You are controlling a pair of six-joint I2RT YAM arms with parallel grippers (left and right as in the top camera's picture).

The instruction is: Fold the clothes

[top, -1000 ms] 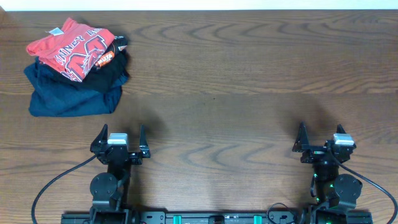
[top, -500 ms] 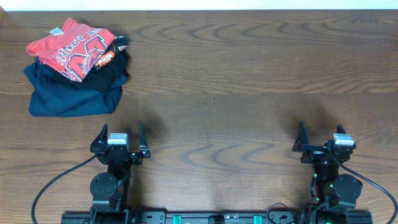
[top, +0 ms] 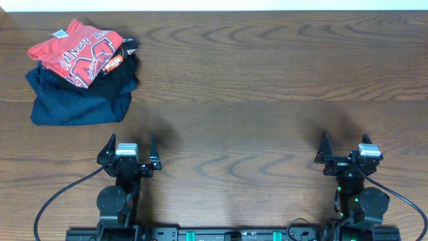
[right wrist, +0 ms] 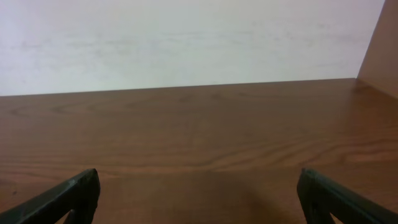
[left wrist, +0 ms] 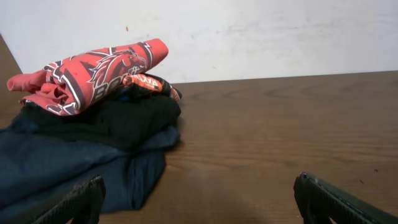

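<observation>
You have a brown wood-grain tabletop (top: 267, 80), with a white wall (left wrist: 249, 37) standing along its far edge. The only goods on it are one pile of clothing at the far left corner, well apart from both arms. At the bottom of that pile lies a navy garment (top: 73, 107), roughly folded and spread widest. On it rests a black shirt (top: 117, 77) with an orange-and-white print showing at its upper edge. The coral-red T-shirt (top: 73, 50) sits on top, bunched and tilted, not laid flat. Its white-and-dark block lettering faces up in the overhead view, and the left wrist view shows it as the highest item of the pile. Your left hand (top: 131, 142) is at the near edge, on the left side, directly nearer than the pile but clear of it. It is released, its two fingers (left wrist: 81, 199) are spread wide, and nothing is between them. Your right hand (top: 345, 142) is at the near edge on the right side, over bare wood. It is likewise released and spread wide, with its fingers (right wrist: 68, 193) grasping nothing.
</observation>
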